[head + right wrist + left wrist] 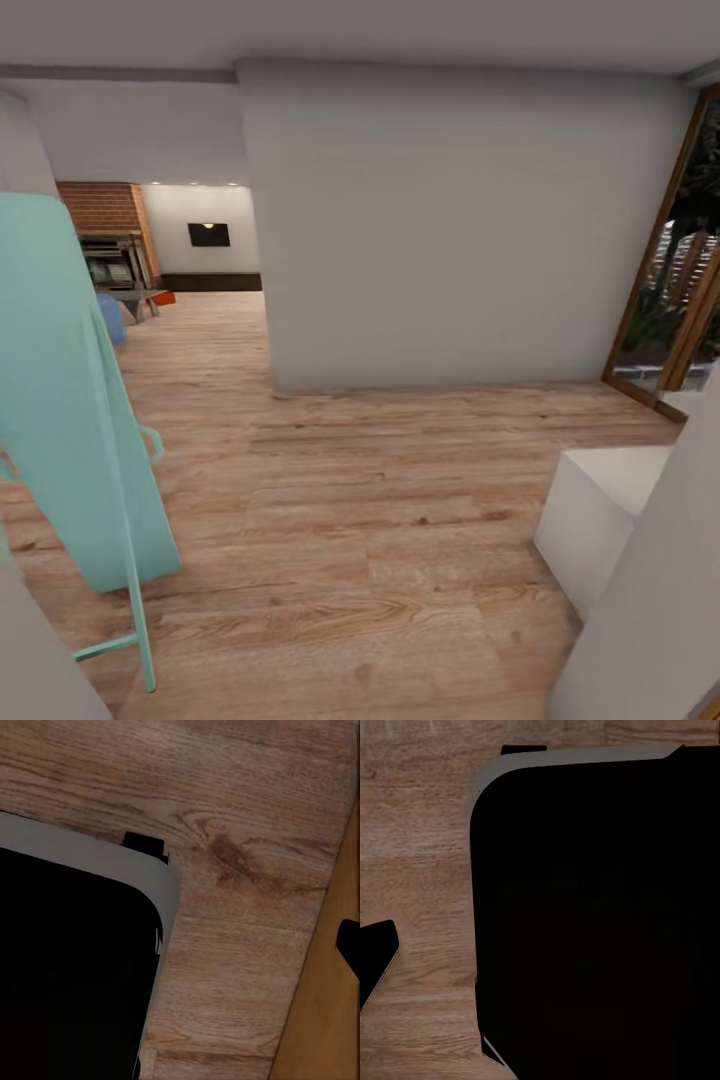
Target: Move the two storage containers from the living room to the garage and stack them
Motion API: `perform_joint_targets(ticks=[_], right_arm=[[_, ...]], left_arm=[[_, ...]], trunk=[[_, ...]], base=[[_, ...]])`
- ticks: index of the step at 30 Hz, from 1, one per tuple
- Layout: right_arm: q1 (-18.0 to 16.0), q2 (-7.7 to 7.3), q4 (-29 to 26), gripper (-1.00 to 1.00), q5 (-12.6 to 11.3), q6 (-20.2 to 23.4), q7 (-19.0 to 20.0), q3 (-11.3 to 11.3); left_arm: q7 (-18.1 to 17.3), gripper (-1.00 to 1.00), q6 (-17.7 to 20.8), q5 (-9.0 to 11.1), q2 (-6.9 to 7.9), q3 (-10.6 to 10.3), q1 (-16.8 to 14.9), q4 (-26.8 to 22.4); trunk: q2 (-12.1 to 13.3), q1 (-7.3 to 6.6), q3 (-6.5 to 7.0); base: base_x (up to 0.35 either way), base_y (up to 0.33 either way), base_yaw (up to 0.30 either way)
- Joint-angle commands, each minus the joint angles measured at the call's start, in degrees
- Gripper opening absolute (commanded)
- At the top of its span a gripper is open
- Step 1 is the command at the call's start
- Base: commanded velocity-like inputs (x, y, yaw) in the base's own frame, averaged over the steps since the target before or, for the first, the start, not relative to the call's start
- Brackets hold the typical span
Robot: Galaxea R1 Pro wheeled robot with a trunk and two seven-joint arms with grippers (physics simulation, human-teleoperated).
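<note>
1. While the robot stands on the light wood floor (pixel 380 520) facing a white wall (pixel 450 230), one small orange-red shape, probably a storage container (pixel 165 297), sits far off by the brick fireplace (pixel 105 208) in the living room
2. Wrist views: plank floor and the robot's dark base (pixel 600 915); gripper opening cannot be told, nothing seen held
3. Judgement: nothing moved yet; fetching, carrying to the garage and stacking all remain

Light wood-grain floor (pixel 350 520), red brick fireplace (pixel 105 207).
</note>
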Motion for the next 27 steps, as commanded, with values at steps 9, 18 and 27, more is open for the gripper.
perform_joint_targets(ticks=[9,18,27], right_arm=[[-0.1,0.11,0.2,1.00,-0.4,-0.3,0.0,0.6],[-0.1,0.12,0.2,1.00,-0.4,-0.3,0.0,0.6],[-0.1,0.12,0.2,1.00,-0.4,-0.3,0.0,0.6]], left_arm=[[0.0,1.00,0.0,0.0,0.00,0.1,0.0,0.0],[0.0,1.00,0.0,0.0,0.00,0.0,0.0,0.0],[0.0,1.00,0.0,0.0,0.00,0.0,0.0,0.0]], trunk=[[0.0,0.03,-0.06],[0.0,0.03,-0.06],[0.0,0.03,-0.06]], base=[[0.323,0.000,0.000],[0.323,0.000,0.000],[0.323,0.000,0.000]])
